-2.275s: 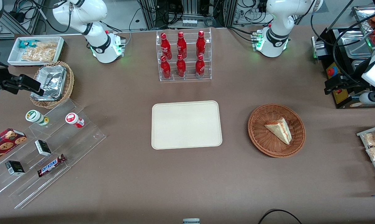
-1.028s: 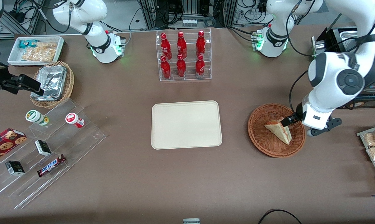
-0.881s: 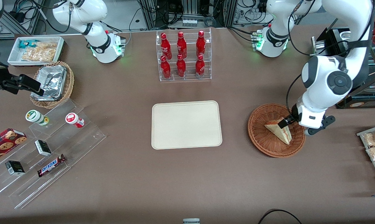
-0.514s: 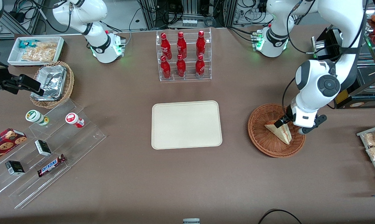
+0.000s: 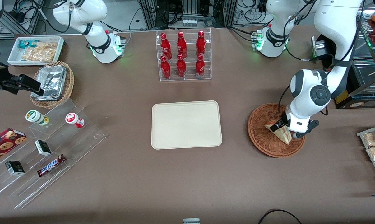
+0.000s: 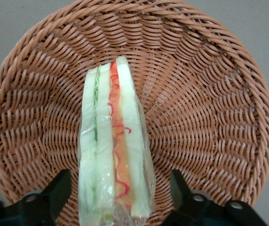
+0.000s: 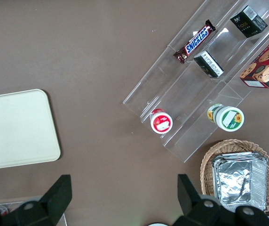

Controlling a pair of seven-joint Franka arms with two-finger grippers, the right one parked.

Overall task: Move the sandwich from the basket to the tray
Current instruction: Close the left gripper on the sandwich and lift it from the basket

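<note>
Meanwhile, across the table from parked arm's end: white bin (image 5: 35, 50) w/ snack packets; tan basket (image 5: 68, 90) w/ foil containers; cream tray (image 5: 186, 124) mid-table, nothing on it. Toward working arm's end, reddish-brown basket (image 5: 276, 130) w/ wrapped sandwich (image 6: 114, 146) standing on edge inside. Left gripper (image 5: 284, 127) low over the wedge, fingers (image 6: 59, 190) spread to either side, not yet pinching. Step in hand, by the look of it: the grasp. Next likely: close gently on the bread, lift clear of the rim, carry across to tray.
</note>
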